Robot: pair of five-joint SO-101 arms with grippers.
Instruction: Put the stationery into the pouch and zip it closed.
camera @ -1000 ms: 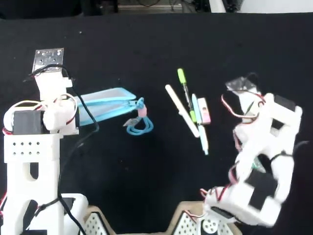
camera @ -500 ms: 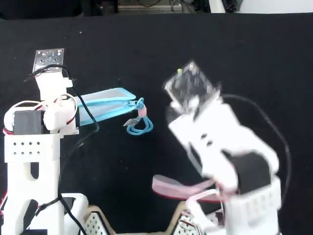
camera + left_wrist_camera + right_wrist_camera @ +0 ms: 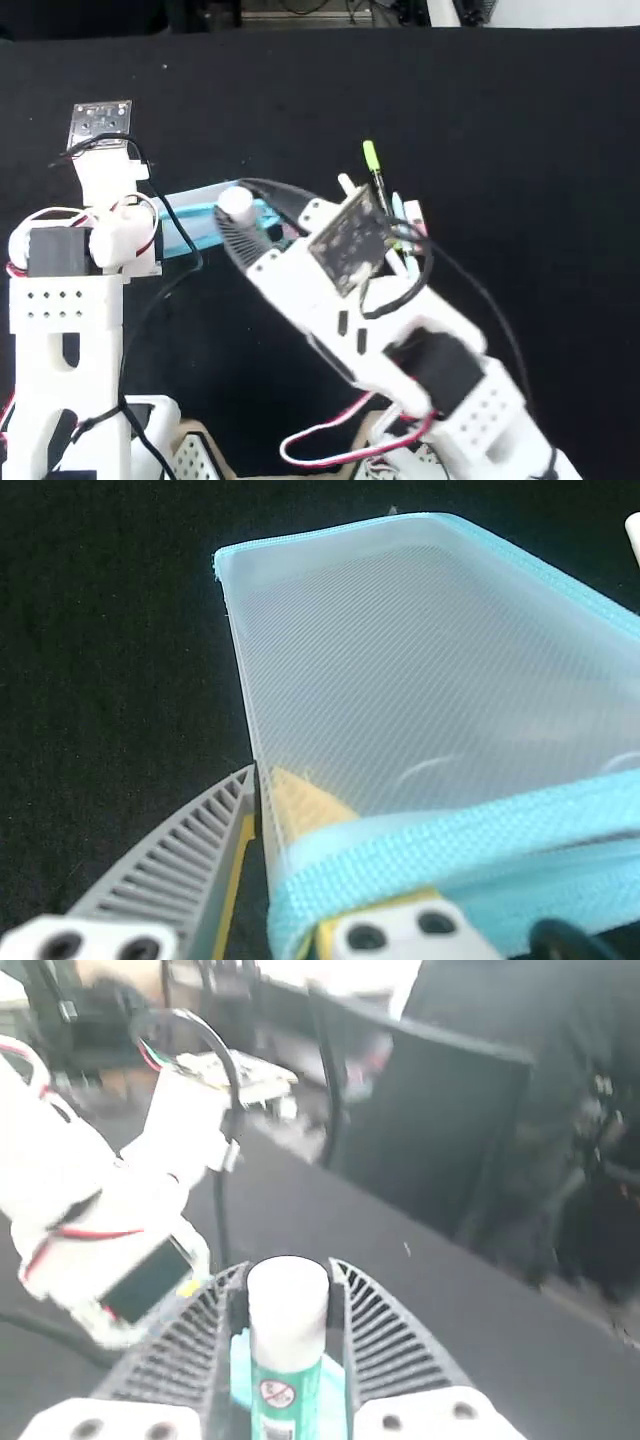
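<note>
**Desk:** Where is the pouch (image 3: 195,222)?

**Photographer:** On the black surface (image 3: 500,120), over on the left arm's side. The left end effector (image 3: 268,800) pinches one edge of it, a finger on each face of the translucent wall. The gripper's yellow jaw pad shows through that wall in the left wrist view.

**Desk:** What has just changed?

**Photographer:** The right arm. A second ago it sat folded at the right of the surface, and half a second ago it was mid-swing. Now it stretches across the middle. The right end effector (image 3: 287,1272) hangs just above the pouch, clamped on a white-capped glue stick (image 3: 287,1360). The left arm and the pouch have not shifted.

**Desk:** What does that mean for the job?

**Photographer:** Probably a delivery about to happen, with the glue stick not yet released. The green pen (image 3: 372,160), white pen (image 3: 346,184) and pink eraser (image 3: 416,216) lie well apart from the pouch and are yet to be collected. Zipping comes after that.

**Desk:** What is hidden?

**Photographer:** The arm covers the pouch's mouth end, along with the zip pull and blue cord loop that showed earlier. I cannot tell how wide the mouth stands. The arm also covers the lower ends of the pens. The glue stick's base is cut off in the right wrist view, so it is unclear whether it touches the pouch.
</note>
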